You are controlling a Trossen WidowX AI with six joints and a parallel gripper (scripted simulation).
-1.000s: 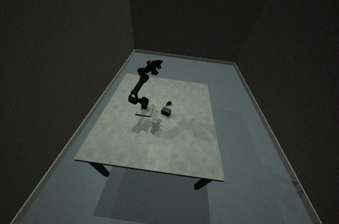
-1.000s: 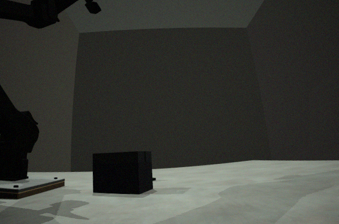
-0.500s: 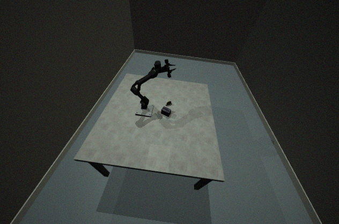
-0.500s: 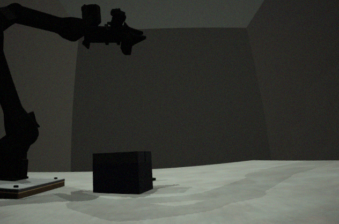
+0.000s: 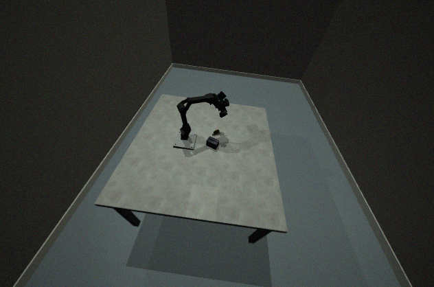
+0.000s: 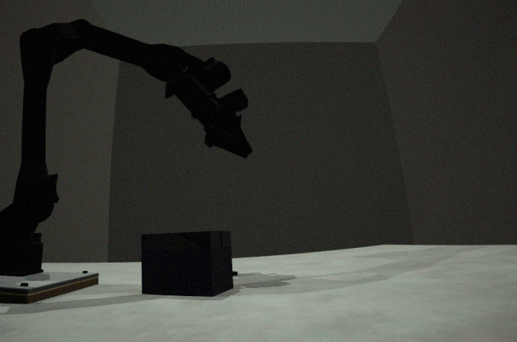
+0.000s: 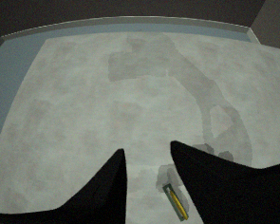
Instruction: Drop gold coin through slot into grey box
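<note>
While my end effector (image 7: 148,155) hung part-open and empty above the coin (image 7: 175,200), I judged squaring both fingers to its faces essential before descending.

You see a pale mottled table (image 5: 196,185) on dark legs (image 5: 128,215) in a dim room. A blue-grey floor (image 5: 315,157) surrounds it, edged by a lighter skirting (image 5: 235,73) where it meets dark walls (image 5: 87,31). Soft shadows (image 5: 245,140) fall across the tabletop, and a larger one lies on the floor beneath the table.
</note>
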